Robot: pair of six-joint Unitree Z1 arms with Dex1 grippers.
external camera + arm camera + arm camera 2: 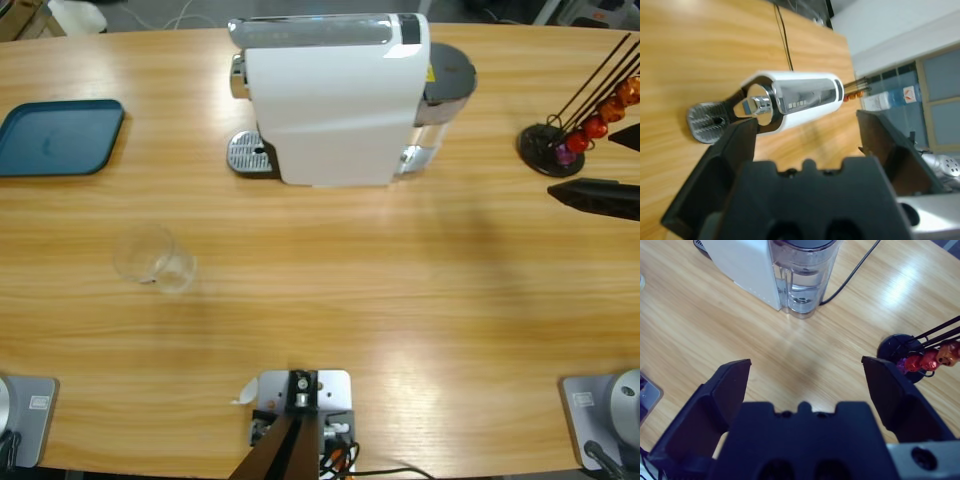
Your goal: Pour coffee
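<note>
A white coffee machine [335, 100] stands at the back middle of the table, its metal drip tray [250, 153] facing left. A clear glass [152, 257] sits on the wood to the front left, well apart from the tray. No coffee shows in any view. My left gripper [804, 120] is open and empty, looking along the table at the machine's spout [757, 105] and drip tray [707, 122]; it is outside the high view. My right gripper [580, 162] is open at the right edge, with bare wood between its jaws [805, 362].
A dark blue tray [60, 137] lies at the back left. A black capsule holder [575, 135] with coloured capsules stands at the back right, close to my right gripper. The machine's water tank [802, 285] sits at its right end, with a black cable [850, 275] beside it.
</note>
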